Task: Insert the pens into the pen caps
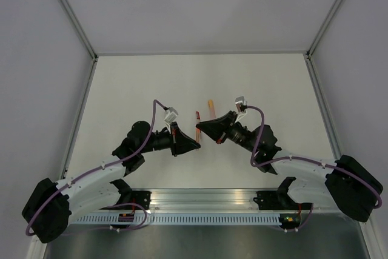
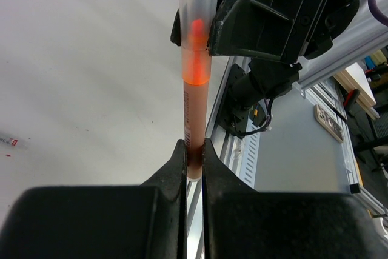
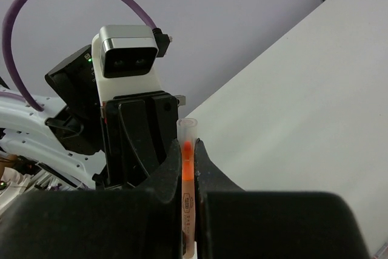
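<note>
My left gripper [image 2: 194,153] is shut on the lower end of the pale salmon-orange pen [image 2: 194,113]. The pen's far end sits inside a translucent cap with an orange glow [image 2: 197,4]. My right gripper [image 3: 189,150] is shut on that cap [image 3: 188,127], and the pen's printed barrel [image 3: 188,210] runs down between its fingers. In the top view the two grippers meet tip to tip, left [image 1: 193,144] and right [image 1: 200,129], above the table's middle, with the pen [image 1: 198,135] between them.
A short red piece [image 1: 197,116] and a short orange piece [image 1: 210,104] lie on the white table just beyond the grippers; I cannot tell pen from cap there. A small red-and-white piece [image 2: 9,142] shows in the left wrist view. The aluminium rail [image 1: 200,201] runs along the near edge.
</note>
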`<state>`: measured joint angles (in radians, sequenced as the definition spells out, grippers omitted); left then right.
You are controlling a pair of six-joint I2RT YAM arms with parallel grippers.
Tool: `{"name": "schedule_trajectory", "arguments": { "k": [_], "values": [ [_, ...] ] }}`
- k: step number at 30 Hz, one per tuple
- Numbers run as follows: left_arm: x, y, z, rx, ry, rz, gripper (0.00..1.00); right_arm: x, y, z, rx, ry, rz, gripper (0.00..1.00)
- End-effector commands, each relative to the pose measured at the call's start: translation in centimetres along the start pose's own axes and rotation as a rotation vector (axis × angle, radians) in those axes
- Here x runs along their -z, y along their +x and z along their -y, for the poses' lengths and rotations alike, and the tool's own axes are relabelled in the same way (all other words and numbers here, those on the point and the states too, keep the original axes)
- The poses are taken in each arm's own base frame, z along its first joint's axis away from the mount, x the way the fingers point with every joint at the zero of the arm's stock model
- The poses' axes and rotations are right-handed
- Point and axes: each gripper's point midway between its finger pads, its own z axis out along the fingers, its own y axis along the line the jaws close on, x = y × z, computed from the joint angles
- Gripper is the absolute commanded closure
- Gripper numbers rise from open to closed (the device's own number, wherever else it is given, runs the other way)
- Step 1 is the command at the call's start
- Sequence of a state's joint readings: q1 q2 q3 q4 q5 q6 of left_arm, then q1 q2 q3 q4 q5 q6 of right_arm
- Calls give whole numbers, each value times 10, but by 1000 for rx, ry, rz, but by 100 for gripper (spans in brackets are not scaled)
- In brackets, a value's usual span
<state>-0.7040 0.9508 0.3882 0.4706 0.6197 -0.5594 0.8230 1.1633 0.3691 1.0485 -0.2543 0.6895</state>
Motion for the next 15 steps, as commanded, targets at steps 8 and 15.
{"name": "schedule_trajectory", "arguments": {
  "k": [8,15],
  "values": [
    [19,-55,-9,-67,-166,239,98,-11,45,-18,53,-35,-160,100],
    [21,-54,2,-98,-117,226,98,-7,33,-14,100,16,-135,100]
  ]
}}
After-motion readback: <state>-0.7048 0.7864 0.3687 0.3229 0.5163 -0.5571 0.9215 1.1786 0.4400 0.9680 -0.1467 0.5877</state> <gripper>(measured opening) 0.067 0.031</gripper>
